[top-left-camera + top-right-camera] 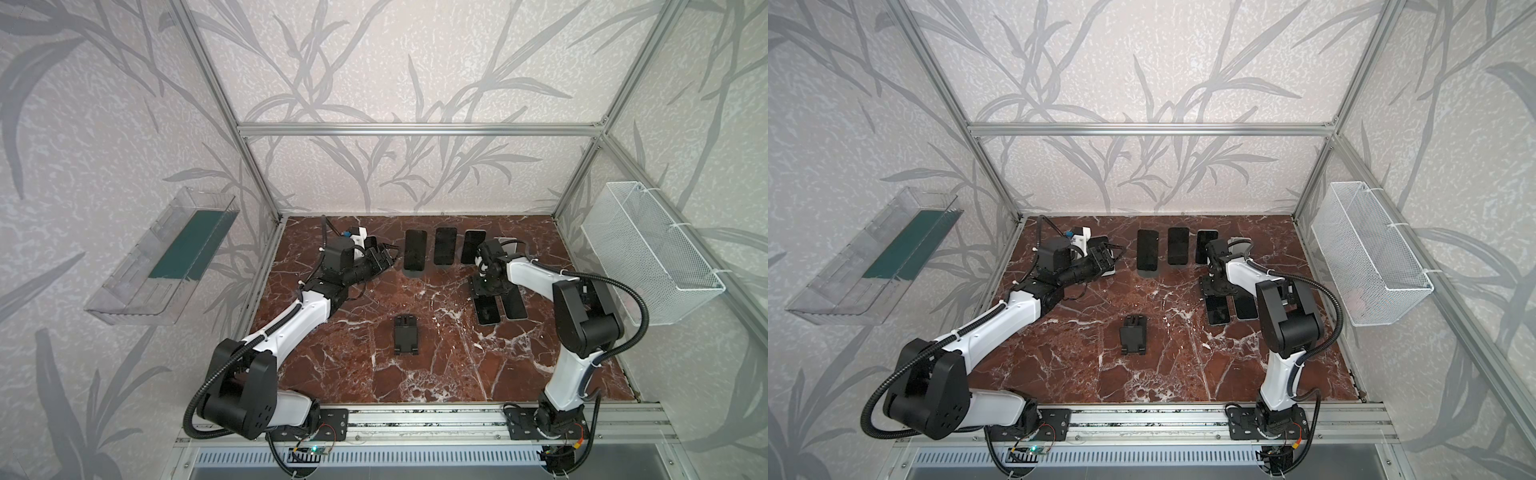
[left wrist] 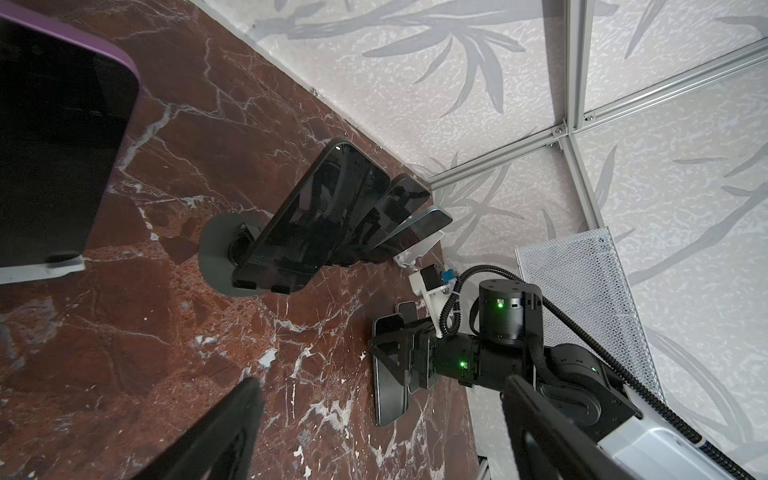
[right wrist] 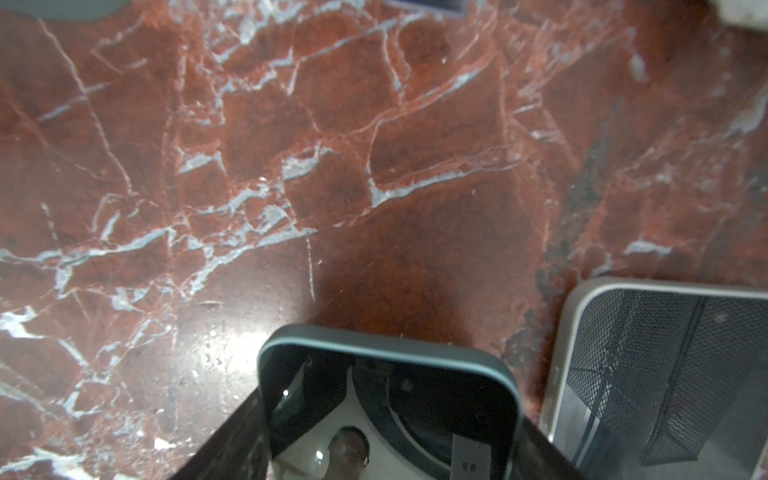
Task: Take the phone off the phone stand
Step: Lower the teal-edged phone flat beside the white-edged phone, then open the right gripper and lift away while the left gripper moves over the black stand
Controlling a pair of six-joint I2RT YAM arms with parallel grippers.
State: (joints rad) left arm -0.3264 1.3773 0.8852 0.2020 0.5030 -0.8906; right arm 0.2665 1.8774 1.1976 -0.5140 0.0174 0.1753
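The phone (image 3: 390,407), dark with a teal rim, lies flat on the table (image 1: 374,374) at right, beside a silver phone (image 1: 514,305). The right gripper (image 1: 487,294) is open over its long edges. A clear bin (image 1: 124,299) on the left wall holds a green pad (image 1: 191,245); a wire basket (image 1: 652,257) hangs right. The left gripper (image 1: 386,258) gapes empty by a purple phone (image 2: 54,137). Three propped phones (image 1: 445,245) stand mid-back, a black stand (image 1: 406,334) in front.
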